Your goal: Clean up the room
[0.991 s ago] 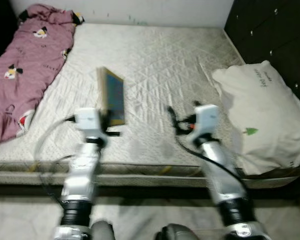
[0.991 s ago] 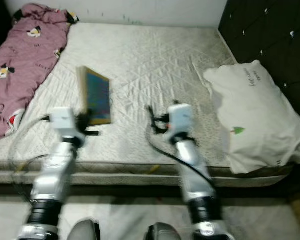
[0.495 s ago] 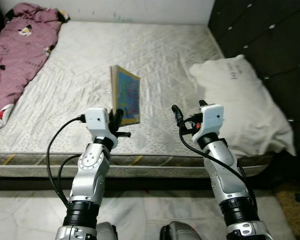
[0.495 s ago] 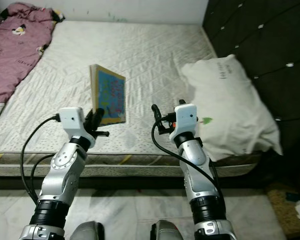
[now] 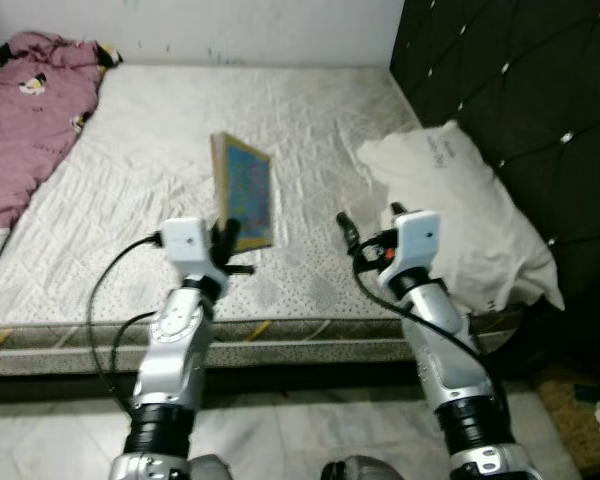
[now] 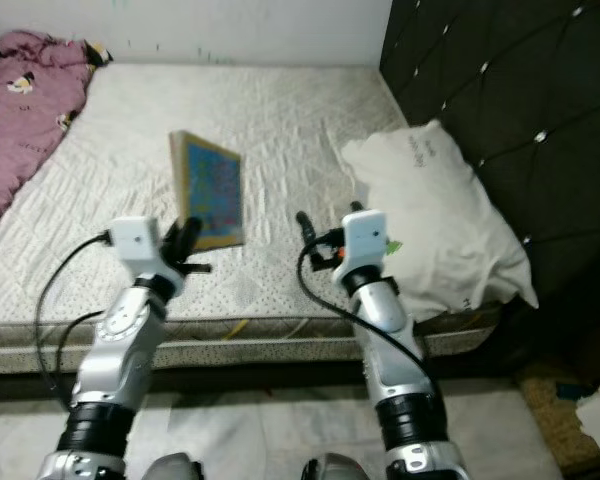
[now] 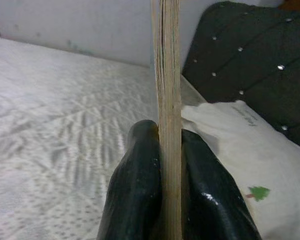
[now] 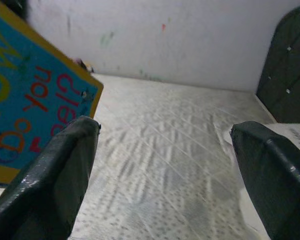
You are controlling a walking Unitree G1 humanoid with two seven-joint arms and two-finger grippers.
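1. Pink blanket [image 5: 25, 130] lies bunched along the far-left side of the bed [image 5: 310, 120], well apart from both arms; prob. one more thing to tidy.
2. Left end effector [image 5: 230, 242] pinches the book [image 5: 245, 192] by its lower edge, fingers [image 7: 140, 185] pressed on both covers. Book is upright, above the mattress, not resting on it. Judging by that, it's being carried off the bed w/ the cover kept clear of the bedding.
3. Right end effector [image 6: 308, 235] hovers just beside the book, over the bed's front part. Fingers spread wide, holding nothing; likely ready to steady the book.
4. White pillow [image 5: 460, 220] leans vs. the dark headboard [image 5: 520, 90] at right, untouched.
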